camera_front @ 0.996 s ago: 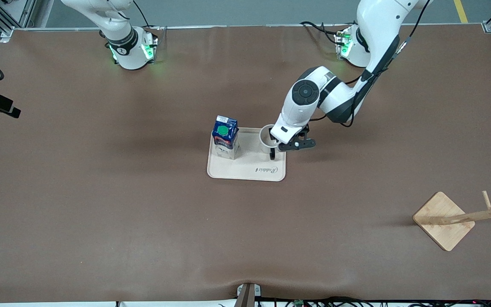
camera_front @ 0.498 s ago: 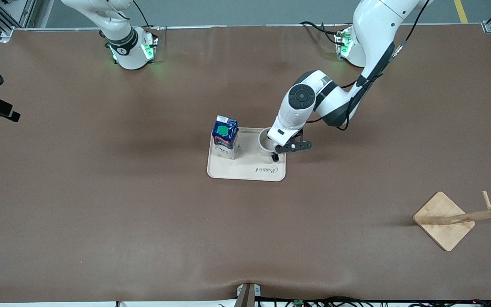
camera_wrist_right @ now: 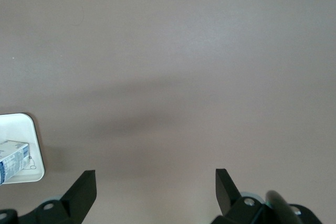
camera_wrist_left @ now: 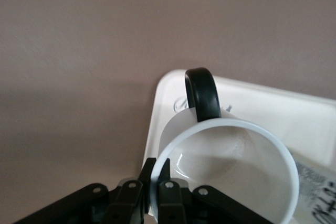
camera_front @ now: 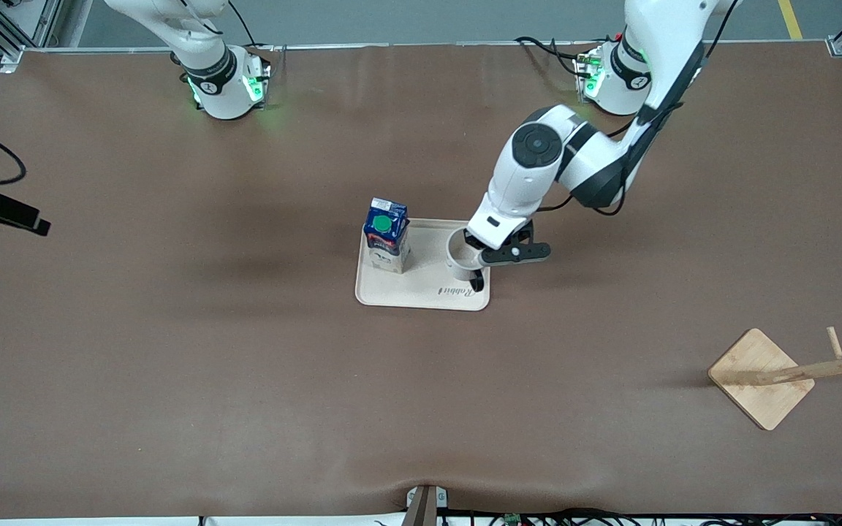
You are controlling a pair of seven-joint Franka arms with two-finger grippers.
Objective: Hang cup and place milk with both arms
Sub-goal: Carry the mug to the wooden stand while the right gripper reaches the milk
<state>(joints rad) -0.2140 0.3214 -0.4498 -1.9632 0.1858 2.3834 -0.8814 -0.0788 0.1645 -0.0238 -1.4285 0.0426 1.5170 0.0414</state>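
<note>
The white cup (camera_front: pixel 459 256) with its black loop handle (camera_front: pixel 476 281) is at the tray (camera_front: pixel 421 296) corner toward the left arm's end. My left gripper (camera_front: pixel 473 257) is shut on the cup's rim. In the left wrist view the fingers (camera_wrist_left: pixel 169 177) pinch the rim wall of the cup (camera_wrist_left: pixel 231 156), one inside and one outside, with the handle (camera_wrist_left: pixel 202 93) pointing away. I cannot tell whether the cup still touches the tray. The milk (camera_front: pixel 386 245) stands upright on the tray's other end. My right gripper (camera_wrist_right: pixel 156 192) is open over bare table and is at the left edge of the front view.
A wooden rack (camera_front: pixel 761 376) on a square base stands near the left arm's end, nearer the front camera. My right gripper sits at the right arm's end. The tray corner (camera_wrist_right: pixel 21 129) and milk (camera_wrist_right: pixel 11 162) show in the right wrist view.
My left gripper closed in on the cup's rim, and the cup has shifted toward the tray's nearer corner. The milk has not moved. My right gripper at the table's end has shifted.
</note>
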